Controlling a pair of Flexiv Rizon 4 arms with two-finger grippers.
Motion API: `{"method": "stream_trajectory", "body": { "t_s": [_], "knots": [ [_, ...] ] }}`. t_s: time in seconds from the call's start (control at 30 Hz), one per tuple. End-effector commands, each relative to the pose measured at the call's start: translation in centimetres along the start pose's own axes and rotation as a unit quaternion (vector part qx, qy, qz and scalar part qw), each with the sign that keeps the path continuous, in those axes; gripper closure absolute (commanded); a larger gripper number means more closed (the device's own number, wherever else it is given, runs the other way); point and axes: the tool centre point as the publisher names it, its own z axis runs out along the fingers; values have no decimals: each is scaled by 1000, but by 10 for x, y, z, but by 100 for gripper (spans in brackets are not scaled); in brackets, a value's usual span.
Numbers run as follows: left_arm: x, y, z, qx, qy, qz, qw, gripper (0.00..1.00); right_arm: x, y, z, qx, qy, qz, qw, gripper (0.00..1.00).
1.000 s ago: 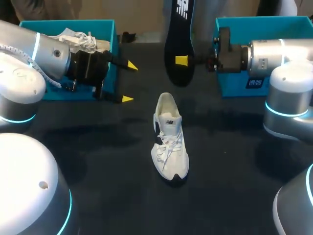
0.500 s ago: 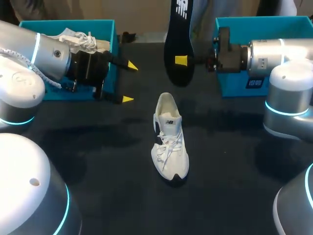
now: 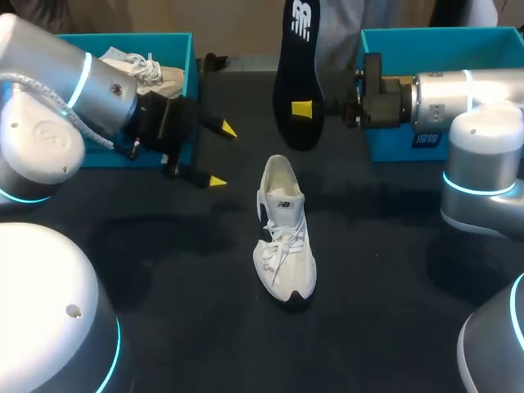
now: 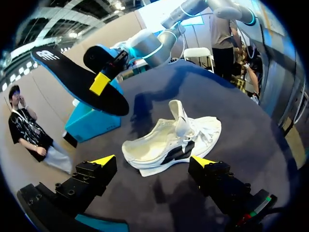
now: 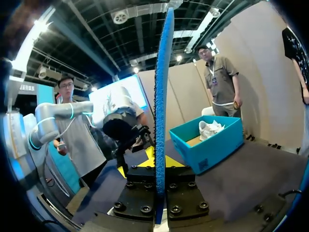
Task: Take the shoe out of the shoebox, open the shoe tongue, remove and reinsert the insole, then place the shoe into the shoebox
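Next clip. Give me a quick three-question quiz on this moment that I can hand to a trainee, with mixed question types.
1. Fill in: the right end effector is shut on the ____.
2. Multiple choice: the shoe between the arms is A) in the right box, B) on the table, C) in an end effector.
3. True or false: the left end effector is open and holds nothing.

Key: 1 insole; 2 B; 3 true.
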Motion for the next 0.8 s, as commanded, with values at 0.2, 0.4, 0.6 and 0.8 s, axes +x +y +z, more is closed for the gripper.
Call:
{"method": "stream_trajectory", "body": {
  "t_s": [0.2, 0.4, 0.6, 0.8],
  "knots": [
    [-1, 9, 40, -45, 30, -21, 998, 0, -5, -24, 6, -2, 24, 3, 1000, 100],
    [7, 22, 58, -77, 41, -22, 996, 0, -2, -30, 4, 3, 25, 22, 999, 100],
    [11, 30, 65, -86, 36, -41, 995, 0, -2, -30, 4, 3, 25, 22, 999, 100],
    [10, 32, 67, -80, 19, -68, 994, 0, -2, -30, 4, 3, 25, 22, 999, 100]
  ]
}}
